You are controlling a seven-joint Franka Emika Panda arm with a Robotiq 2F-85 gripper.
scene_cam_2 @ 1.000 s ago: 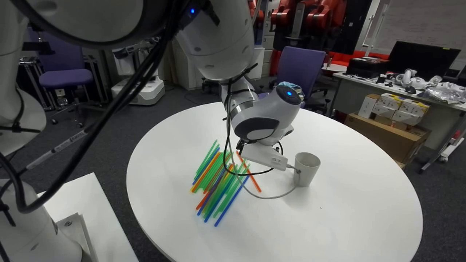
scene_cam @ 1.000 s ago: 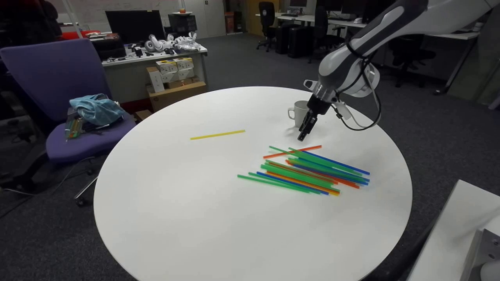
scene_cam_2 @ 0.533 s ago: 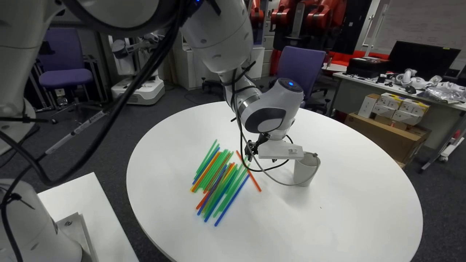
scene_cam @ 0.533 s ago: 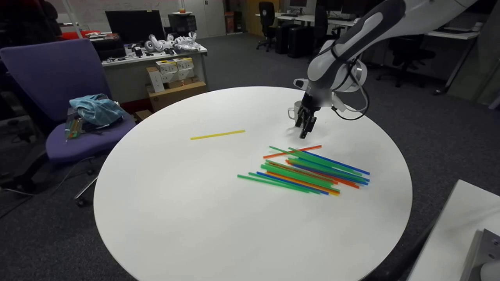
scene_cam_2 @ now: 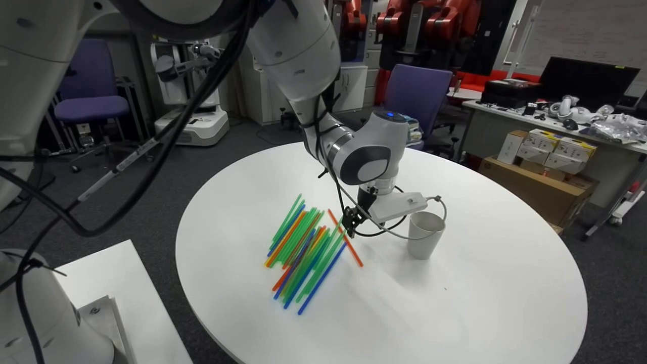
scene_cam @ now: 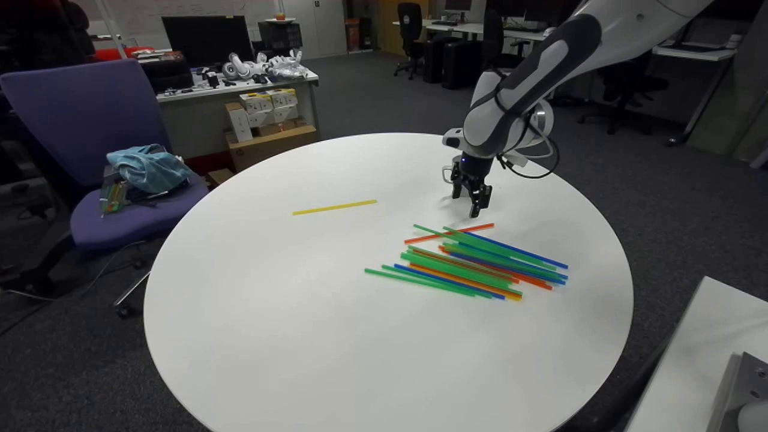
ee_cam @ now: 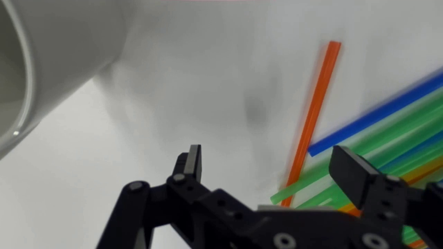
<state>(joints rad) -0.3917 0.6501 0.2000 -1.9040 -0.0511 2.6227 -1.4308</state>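
My gripper (ee_cam: 268,160) is open and empty above the table, with its two black fingers wide apart. It also shows in both exterior views (scene_cam: 467,203) (scene_cam_2: 365,228). Below it, an orange-red straw (ee_cam: 316,100) lies at an angle; a green straw end crosses over its near part. A blue straw (ee_cam: 377,112) ends against it. The straw pile (scene_cam: 459,270) of green, blue and orange straws lies beside it, partly behind the right finger in the wrist view. A white mug (scene_cam_2: 423,241) stands upright near the gripper, largely hidden behind it in an exterior view.
A single yellow straw (scene_cam: 334,207) lies apart on the round white table (scene_cam: 288,348). A loose cable (scene_cam_2: 404,236) from the wrist hangs in front of the mug. A purple chair (scene_cam: 90,132) and a cluttered desk (scene_cam: 198,90) stand beyond the table.
The arm has moved left in an exterior view, and the gripper has turned and become more upright, so both fingers now show apart. The straws and mug have not moved.
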